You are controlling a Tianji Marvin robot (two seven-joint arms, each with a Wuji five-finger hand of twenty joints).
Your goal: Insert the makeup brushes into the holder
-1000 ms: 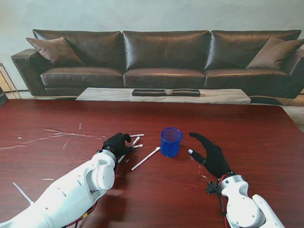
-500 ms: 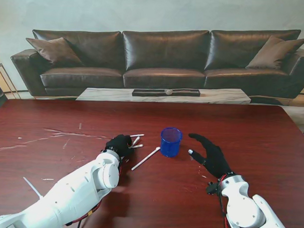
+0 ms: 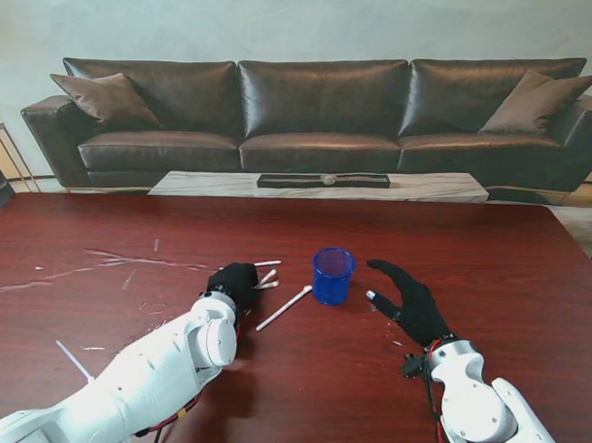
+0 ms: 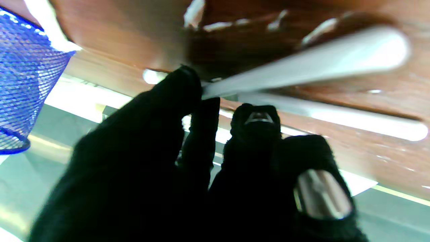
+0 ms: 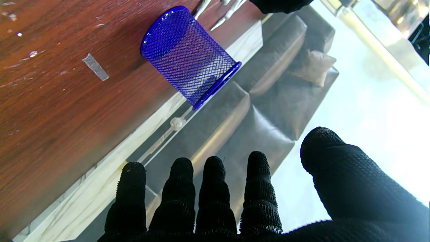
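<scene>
A long dark brown leather sofa stands against a pale plaster wall, a cushion at one end and another cushion at the other. Before it sits a low marble coffee table carrying a dark tray.

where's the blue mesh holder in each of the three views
Stand view: the blue mesh holder stands upright at the table's middle, between the two hands.
Left wrist view: only part of its mesh wall shows, at the picture's edge.
Right wrist view: whole holder, beyond the open right hand.
Shared landmark: the white brushes lying beside it.
</scene>
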